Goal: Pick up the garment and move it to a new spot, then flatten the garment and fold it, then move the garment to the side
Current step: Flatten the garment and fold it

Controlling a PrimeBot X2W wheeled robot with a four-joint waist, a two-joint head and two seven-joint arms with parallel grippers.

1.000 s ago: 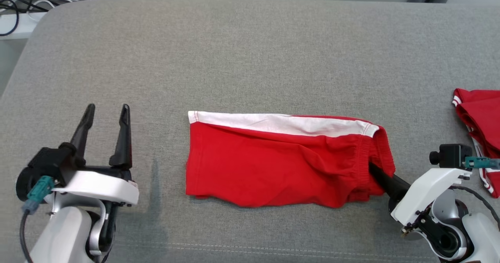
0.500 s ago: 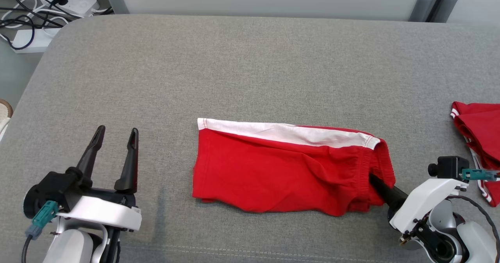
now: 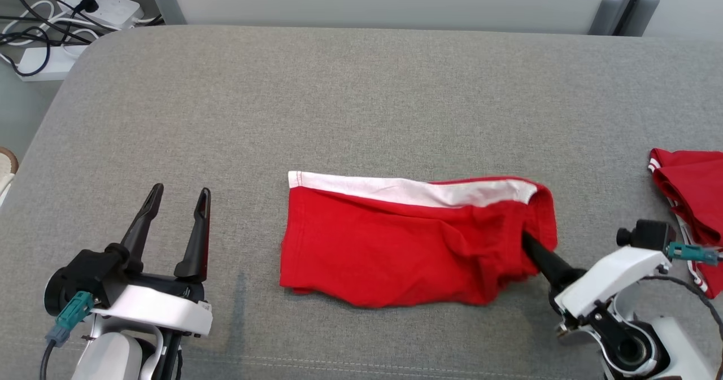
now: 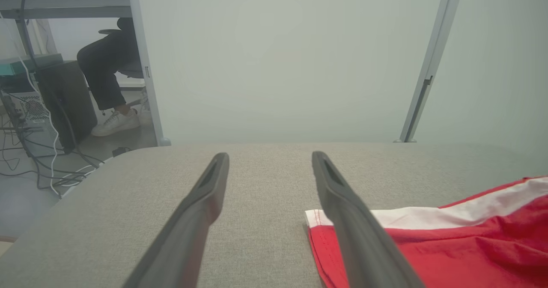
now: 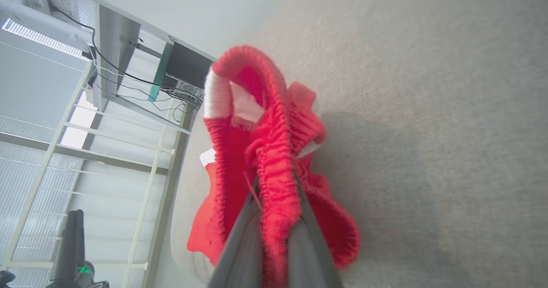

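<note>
Bunching over the right gripper (image 3: 531,244), the garment (image 3: 395,244) hides its fingers' tips.

Grey cushion (image 3: 361,97) open beyond shorts (image 3: 395,250); second red garment (image 3: 692,191) blocks right edge.

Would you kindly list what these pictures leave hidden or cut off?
Head view: tips of the right tool, buried in the red shorts.
Head view: the second red garment, cut by the right edge.
Left wrist view: the person, hidden beyond the legs by the pale panel.
</note>
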